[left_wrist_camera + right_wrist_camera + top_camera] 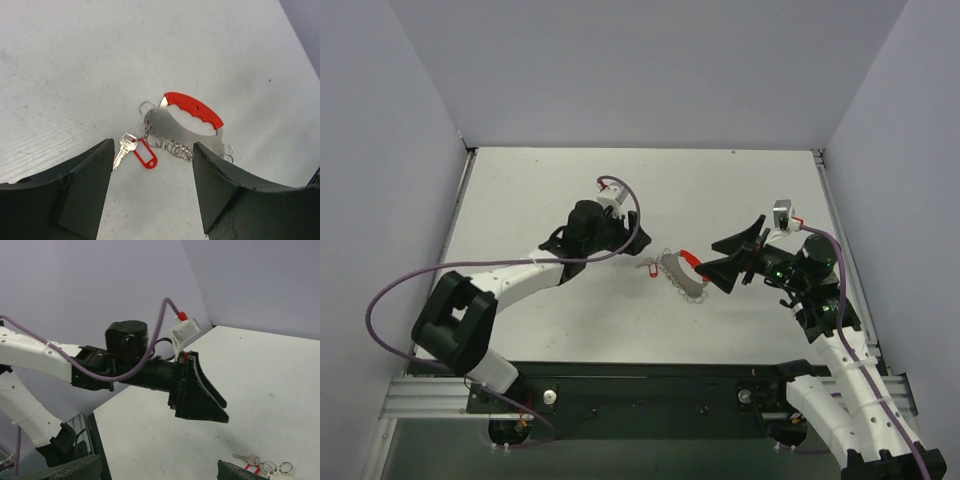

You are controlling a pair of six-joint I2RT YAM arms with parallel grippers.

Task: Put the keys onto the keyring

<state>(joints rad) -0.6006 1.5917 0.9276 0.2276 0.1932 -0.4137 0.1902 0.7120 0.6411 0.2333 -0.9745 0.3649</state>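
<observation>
We judge this to be the approach step, with nothing grasped yet. The keyring [677, 270] lies flat on the desk [75, 60] between the two arms. In the left wrist view its red arc [195, 109] is on the far side, and a string of small silver rings [172, 147] runs along the near side. A silver key [122, 148] with a red tag [145, 153] lies just beside the end of that string. We cannot tell whether it is already linked to a ring or only lying against one. This is the only key we can make out clearly.

The left gripper [212, 407] hangs over the key side with its jaws spread and empty, the key and tag framed between them. The right gripper [712, 258] sits on the opposite side, its jaws also wide apart and holding nothing. In the top view its tips are close to the end of the red arc, but we cannot say whether they touch it.

As we read it, the next move calls for two roles. One arm should pin or pinch the red arc so the ring does not slide. The other should close on the key or its tag, which is small and flat against the desk. The tag looks like the easier thing to pinch. Either grasp needs a low, careful descent, because a nudge could push the loose rings away.
</observation>
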